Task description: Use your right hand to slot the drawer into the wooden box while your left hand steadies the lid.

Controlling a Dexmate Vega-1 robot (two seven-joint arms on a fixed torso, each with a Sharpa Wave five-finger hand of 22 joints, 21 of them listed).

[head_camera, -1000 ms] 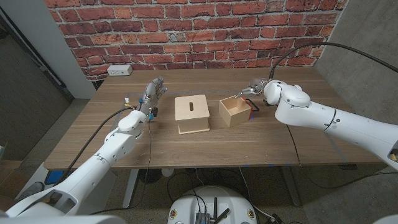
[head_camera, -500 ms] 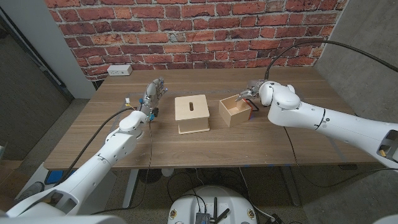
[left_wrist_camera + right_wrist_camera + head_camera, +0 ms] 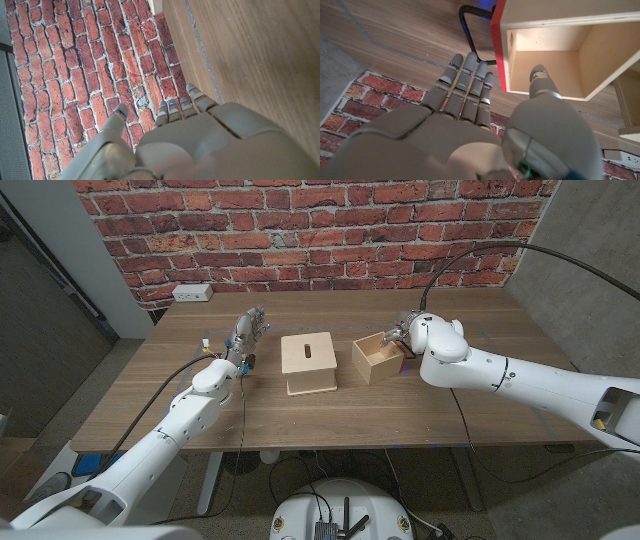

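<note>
Meanwhile, right hand (image 3: pixel 470 125) hovers, fingers (image 3: pixel 470 82) extended, beside drawer (image 3: pixel 555 50).

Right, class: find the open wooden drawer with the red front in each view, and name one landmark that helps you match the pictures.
Head view: the drawer sits right of centre, beside the wooden box, with the right robot hand at its far side.
Left wrist view: not in it.
Right wrist view: upper right, open cavity facing the camera.
Shared landmark: the brick wall.
</note>
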